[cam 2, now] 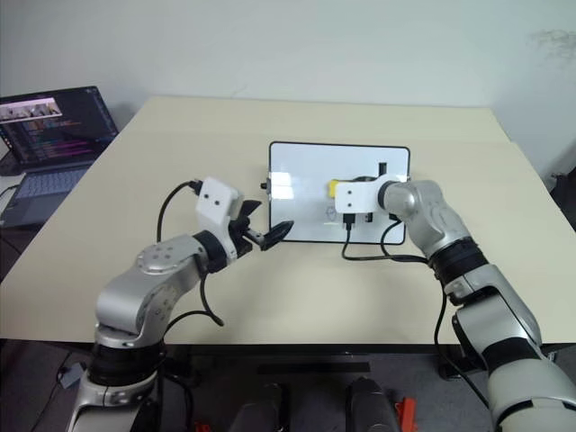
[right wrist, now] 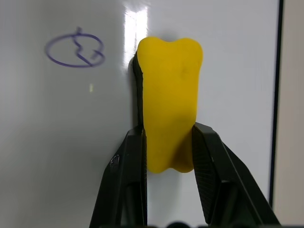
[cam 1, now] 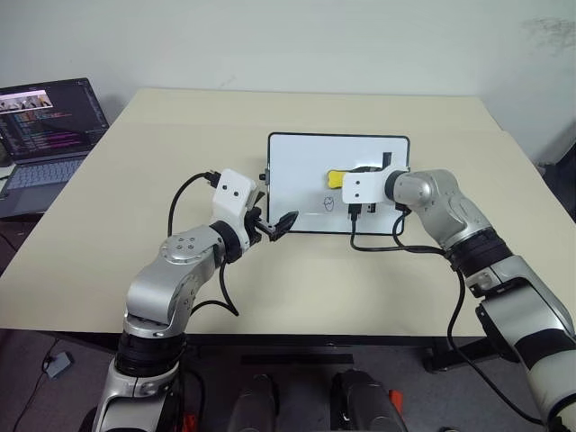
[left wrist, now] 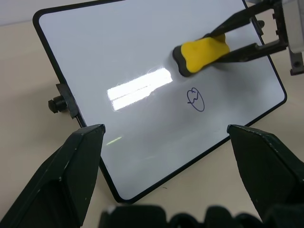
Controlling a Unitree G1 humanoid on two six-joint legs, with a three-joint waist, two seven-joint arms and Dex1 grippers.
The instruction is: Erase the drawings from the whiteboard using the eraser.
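The whiteboard [cam 1: 297, 171] stands tilted on the beige table, black-framed with a small knob [left wrist: 58, 103] at its side. My right gripper [right wrist: 168, 135] is shut on the eraser [cam 1: 335, 177], a yellow block with a black base, and presses it flat against the board's middle. The only drawing, a circled squiggle [left wrist: 195, 99], sits just beside the eraser toward the board's near edge. My left gripper [cam 1: 274, 224] hovers open at the board's near left corner with nothing between its fingers [left wrist: 71, 166].
An open laptop [cam 1: 45, 126] sits at the table's far left edge. A black cable [cam 1: 396, 245] loops from my right wrist onto the table just in front of the whiteboard. Bare tabletop [cam 1: 180, 144] lies left of and behind the board.
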